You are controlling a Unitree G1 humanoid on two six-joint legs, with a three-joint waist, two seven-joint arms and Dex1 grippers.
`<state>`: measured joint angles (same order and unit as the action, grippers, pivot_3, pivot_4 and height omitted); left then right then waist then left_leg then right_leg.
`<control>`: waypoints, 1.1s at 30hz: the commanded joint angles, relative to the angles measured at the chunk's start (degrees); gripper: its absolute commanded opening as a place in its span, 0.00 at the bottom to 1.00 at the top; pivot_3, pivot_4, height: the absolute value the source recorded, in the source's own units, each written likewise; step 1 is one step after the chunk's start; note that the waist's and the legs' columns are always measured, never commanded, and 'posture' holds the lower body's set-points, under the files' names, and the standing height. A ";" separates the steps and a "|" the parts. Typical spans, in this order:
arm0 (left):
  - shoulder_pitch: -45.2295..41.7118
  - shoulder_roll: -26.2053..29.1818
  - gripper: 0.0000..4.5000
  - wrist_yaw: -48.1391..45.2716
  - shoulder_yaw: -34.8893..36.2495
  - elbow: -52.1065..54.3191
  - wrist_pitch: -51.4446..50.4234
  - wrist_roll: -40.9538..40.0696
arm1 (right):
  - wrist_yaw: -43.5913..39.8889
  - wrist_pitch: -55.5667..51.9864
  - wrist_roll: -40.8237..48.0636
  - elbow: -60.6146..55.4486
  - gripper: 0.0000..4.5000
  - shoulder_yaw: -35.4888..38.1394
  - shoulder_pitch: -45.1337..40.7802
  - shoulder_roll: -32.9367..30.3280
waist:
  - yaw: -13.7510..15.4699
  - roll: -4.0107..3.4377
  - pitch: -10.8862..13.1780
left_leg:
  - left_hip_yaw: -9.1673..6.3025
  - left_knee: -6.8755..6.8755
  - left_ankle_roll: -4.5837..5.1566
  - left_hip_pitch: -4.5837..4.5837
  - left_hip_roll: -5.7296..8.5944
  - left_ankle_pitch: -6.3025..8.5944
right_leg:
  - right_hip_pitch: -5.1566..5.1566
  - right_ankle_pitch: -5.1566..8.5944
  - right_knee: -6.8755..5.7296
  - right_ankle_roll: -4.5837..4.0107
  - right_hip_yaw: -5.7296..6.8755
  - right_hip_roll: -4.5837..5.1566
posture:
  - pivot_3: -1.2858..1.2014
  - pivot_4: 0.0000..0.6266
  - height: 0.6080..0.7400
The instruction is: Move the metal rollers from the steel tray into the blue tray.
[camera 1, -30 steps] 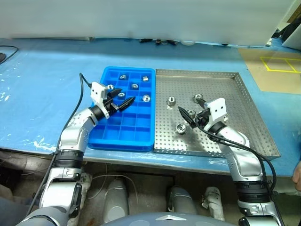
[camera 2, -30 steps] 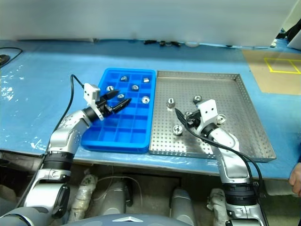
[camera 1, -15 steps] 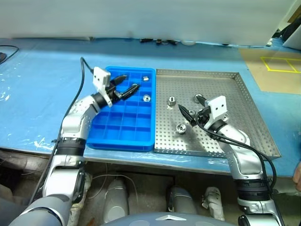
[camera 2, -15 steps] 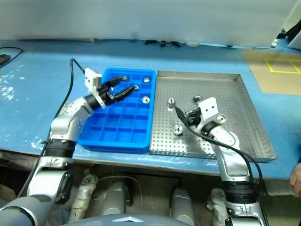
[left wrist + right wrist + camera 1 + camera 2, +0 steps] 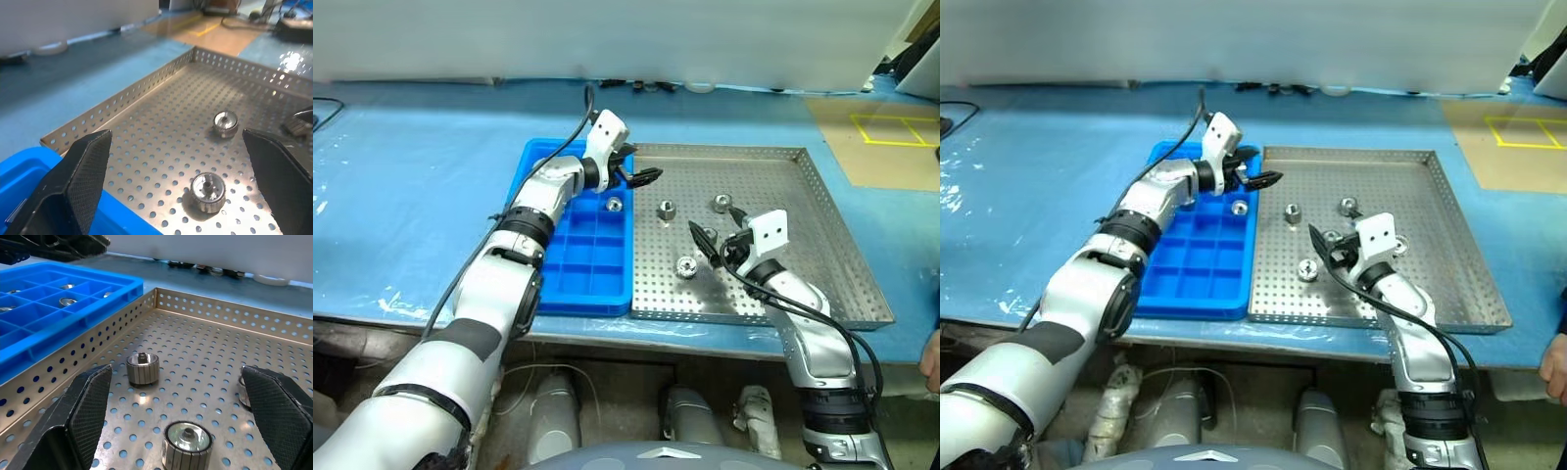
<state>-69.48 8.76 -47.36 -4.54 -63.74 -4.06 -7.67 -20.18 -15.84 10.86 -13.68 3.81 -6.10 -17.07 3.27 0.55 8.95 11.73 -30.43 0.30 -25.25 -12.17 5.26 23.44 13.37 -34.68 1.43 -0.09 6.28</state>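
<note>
We reach our left arm far forward and across to the right, elbow bent, wrist turned inward. Our left gripper [image 5: 639,174] points forward and to the right, roughly level, its two black fingers [image 5: 88,166] spread wide with nothing between them. Our right arm sits lower and nearer, forearm angled forward and inward. Our right gripper [image 5: 708,235] points forward, level, fingers [image 5: 88,396] also splayed wide and empty.

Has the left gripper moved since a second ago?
Yes. The left gripper went from over the blue tray to the steel tray's far-left corner.
</note>
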 commanded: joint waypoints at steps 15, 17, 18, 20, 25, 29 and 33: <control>-9.66 -7.93 1.00 9.13 -2.48 -13.61 0.95 14.80 | 5.21 1.71 -1.98 -7.05 0.99 -0.66 5.64 3.53 | -1.24 0.01 0.01 | -0.01 -0.03 0.10 -0.02 0.07 0.06 | -0.04 0.01 0.12 0.00 0.01 0.08 | 0.36 0.24 1.00; -9.01 -9.15 1.00 11.10 -2.43 -13.98 0.60 15.81 | 5.74 1.63 -2.35 -7.73 0.99 -1.13 6.43 4.04 | -1.31 0.01 0.01 | -0.01 -0.02 0.11 -0.03 0.08 0.07 | -0.04 0.01 0.14 0.00 0.00 0.08 | 0.36 0.24 1.00; -8.71 -9.66 1.00 11.56 -2.49 -14.12 0.41 16.33 | 5.97 1.55 -2.53 -8.09 0.99 -1.39 6.79 4.23 | -1.31 0.01 0.01 | -0.01 -0.02 0.12 -0.03 0.08 0.07 | -0.04 0.01 0.15 0.00 0.00 0.08 | 0.35 0.24 1.00; -7.92 -10.67 1.00 13.45 -3.06 -14.37 0.09 17.91 | 6.39 1.25 -2.75 -8.91 0.99 -1.79 7.70 4.47 | -1.46 0.01 0.01 | -0.01 -0.02 0.13 -0.04 0.08 0.08 | -0.04 0.01 0.18 0.00 0.01 0.08 | 0.35 0.24 1.00; -6.55 -12.79 1.00 14.09 -2.90 -14.37 0.78 19.56 | 7.22 0.50 -2.98 -10.70 0.99 -1.91 9.53 4.49 | -2.16 0.02 0.02 | -0.01 -0.02 0.22 -0.08 0.12 0.14 | -0.05 0.01 0.26 0.00 0.01 0.12 | 0.34 0.24 1.00; -7.96 -14.93 1.00 2.15 0.47 -12.71 3.85 15.39 | 7.97 0.27 -2.82 -11.95 0.99 -0.93 11.46 4.43 | -2.44 0.02 0.02 | -0.01 -0.01 0.30 -0.13 0.17 0.19 | -0.06 0.01 0.42 0.00 0.02 0.15 | 0.33 0.24 1.00; -7.26 -13.13 1.00 -10.87 2.53 -11.57 4.18 12.60 | 9.17 0.09 -2.76 -13.47 0.99 -0.49 12.99 4.75 | -3.22 0.01 0.01 | 0.01 0.00 0.48 -0.21 0.21 0.31 | -0.09 -0.01 0.71 -0.01 -0.01 0.20 | 0.32 0.24 1.00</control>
<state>-75.79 -5.78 -51.88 -2.98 -77.38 -1.06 6.70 -11.91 -16.04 7.97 -23.76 1.75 6.17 -12.67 0.05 0.56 8.97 11.74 -30.42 0.81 -25.46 -11.96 5.59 23.33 13.36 -33.92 1.43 -0.10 6.48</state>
